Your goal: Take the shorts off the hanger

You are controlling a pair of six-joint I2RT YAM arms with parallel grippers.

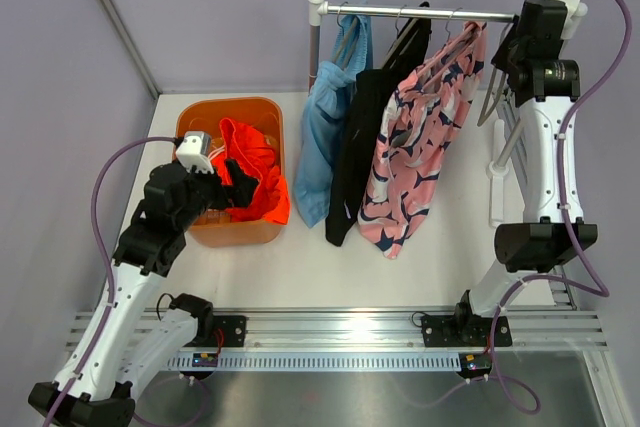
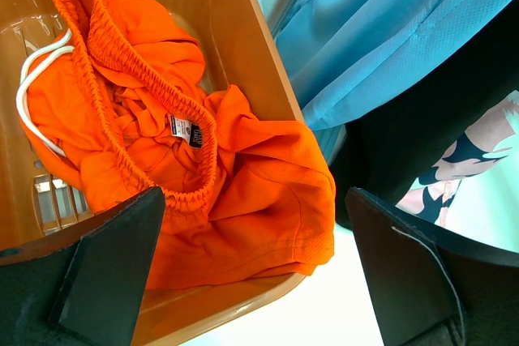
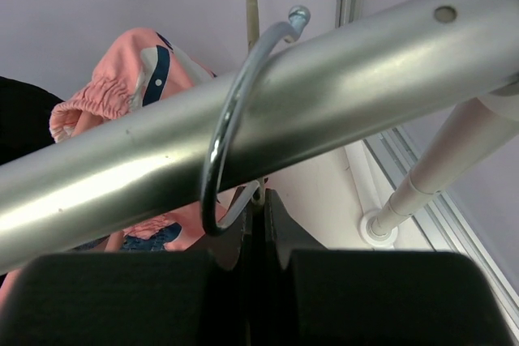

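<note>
The bright orange shorts (image 1: 258,175) lie crumpled in an orange basket (image 1: 230,105). My left gripper (image 1: 238,195) hovers open and empty over their near side; in the left wrist view the orange shorts (image 2: 243,176) lie between its fingers (image 2: 122,257). The light blue shorts (image 1: 326,137), black shorts (image 1: 360,137) and pink patterned shorts (image 1: 420,147) hang from the metal rail (image 1: 420,14). My right gripper (image 3: 259,200) is shut on the neck of a wire hanger (image 3: 220,135) hooked over the rail's right end; that hanger (image 1: 493,102) looks bare.
The rail rests on white posts (image 1: 316,37), with a post foot (image 3: 377,228) on the table at the right. The pink shorts (image 3: 122,79) hang just left of my right gripper. An aluminium track (image 1: 340,332) runs along the near edge.
</note>
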